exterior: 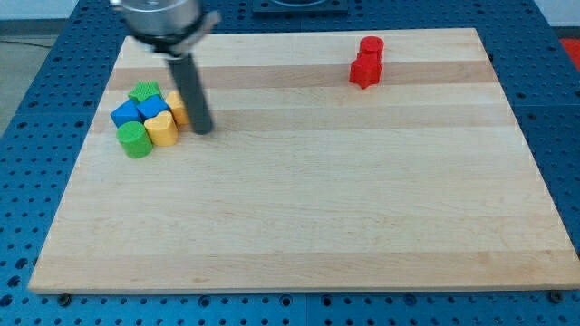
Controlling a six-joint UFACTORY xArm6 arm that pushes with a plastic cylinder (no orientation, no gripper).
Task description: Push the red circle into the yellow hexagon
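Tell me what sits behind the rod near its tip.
A yellow block shows partly behind the rod, just left of my tip. Its right side is covered, so I cannot tell its shape.

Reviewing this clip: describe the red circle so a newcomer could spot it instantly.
Start at the wooden board and go to its top-right area, far from the cluster at left. Two red blocks touch there; the red circle is the upper one, round-topped, while the red block below looks more angular.
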